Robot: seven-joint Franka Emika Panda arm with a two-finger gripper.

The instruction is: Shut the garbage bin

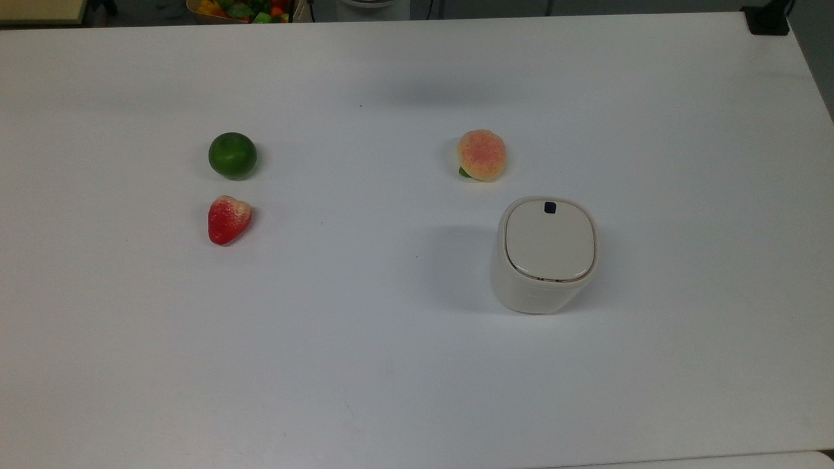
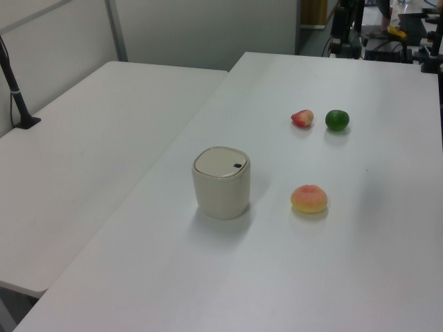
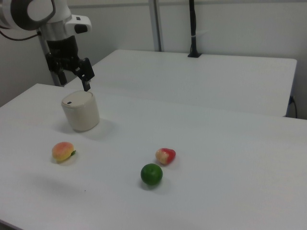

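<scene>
The small cream-white plastic garbage bin (image 1: pixel 544 255) with rounded-square sides sits upright on the white table (image 1: pixel 391 365), flat lid (image 1: pixel 550 240) down flush so whatever's inside is hidden, and the peach-coloured toy fruit (image 1: pixel 481 155) is just beside it. Over in the top view's left, well apart from the bin, a round green lime (image 1: pixel 232 156) sits near a red toy strawberry (image 1: pixel 229 219). The right view catches the black two-finger gripper (image 3: pixel 76 72) hanging off the white arm (image 3: pixel 43 14) with its jaws apart, holding nothing.
</scene>
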